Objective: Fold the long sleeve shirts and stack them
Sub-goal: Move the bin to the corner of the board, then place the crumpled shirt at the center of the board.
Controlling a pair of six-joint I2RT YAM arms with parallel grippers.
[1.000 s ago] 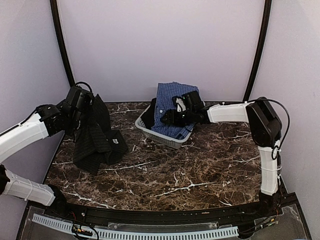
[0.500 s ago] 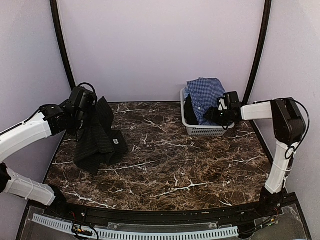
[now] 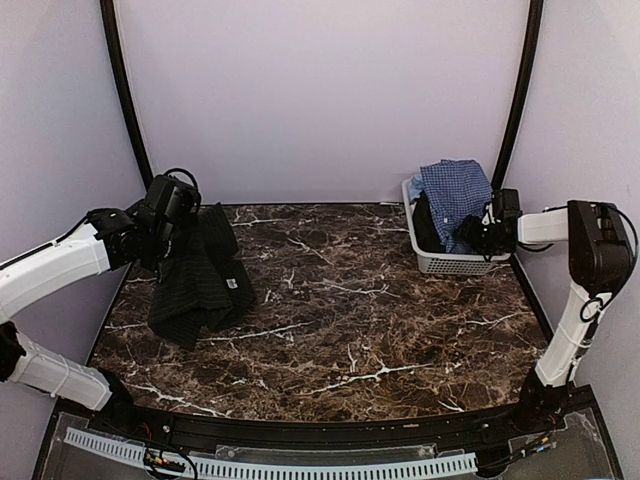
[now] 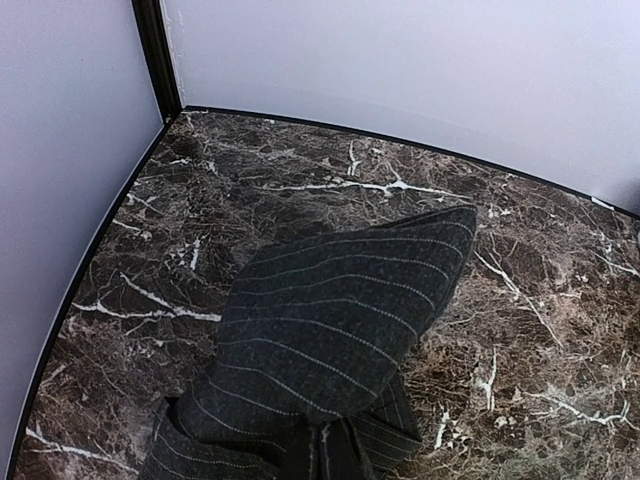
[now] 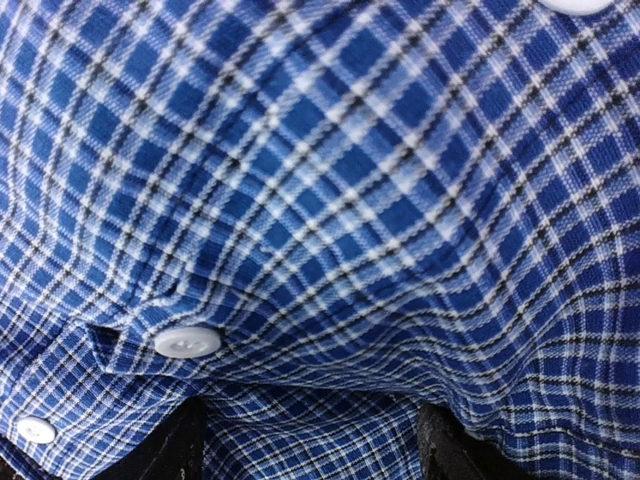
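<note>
At far left, the left gripper [image 3: 188,218] pinches the black pinstriped shirt [image 3: 195,285], its tail draped onto the table [image 3: 350,330]. Far right, the white basket [image 3: 445,263] holds the heaped blue check shirt [image 3: 457,190]. The right gripper [image 3: 478,235] is pressed against it, and I can't tell its grip.

Pinstriped shirt [image 4: 330,340] and checked shirt [image 5: 350,200] are matt woven cloth; basket [image 3: 452,264] plastic; table [image 3: 350,330] glossy.

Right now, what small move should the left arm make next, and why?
Probably carry the black shirt toward the middle of the table and lower it to spread. The left gripper holds it bunched at the left edge, its lower part heaped on the marble; the basket with the blue shirt stands far right.
</note>
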